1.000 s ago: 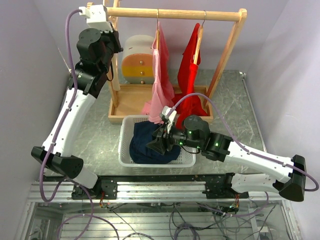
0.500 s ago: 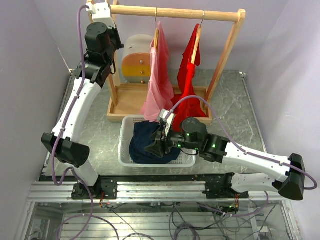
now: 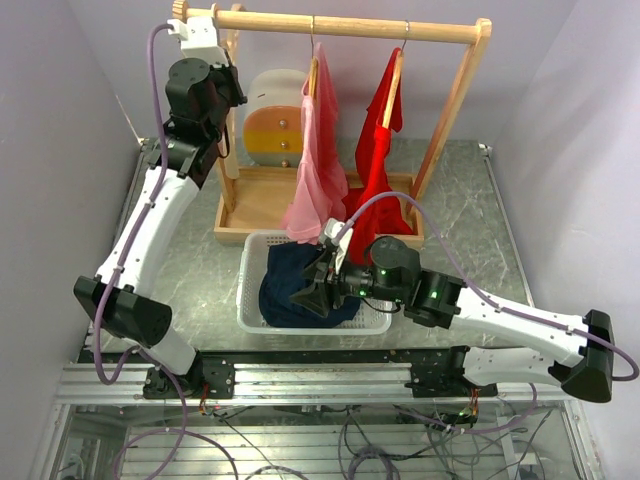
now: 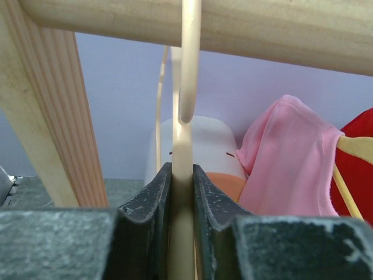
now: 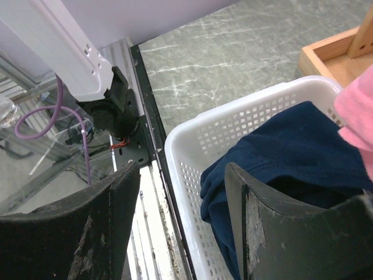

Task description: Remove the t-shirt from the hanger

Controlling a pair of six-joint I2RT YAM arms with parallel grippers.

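Observation:
My left gripper (image 4: 182, 170) is shut on the stem of a bare cream hanger (image 4: 183, 134), whose hook sits over the wooden rail (image 4: 262, 23). In the top view the left gripper (image 3: 225, 90) is at the rail's left end, by the post. A navy t-shirt (image 3: 300, 285) lies crumpled in the white basket (image 3: 250, 300). My right gripper (image 3: 320, 290) hangs open and empty just above it. In the right wrist view its jaws (image 5: 180, 175) straddle the basket rim (image 5: 192, 146), with the navy t-shirt (image 5: 291, 151) beside the right finger.
A pink shirt (image 3: 320, 170) and a red shirt (image 3: 378, 150) hang on hangers from the rail. A small drawer cabinet (image 3: 275, 120) stands behind the wooden rack base (image 3: 260, 200). Purple walls close in on both sides.
My left arm has shifted, its wrist moving a little along the rail's left end while still holding the hanger. My right gripper has stayed open over the basket.

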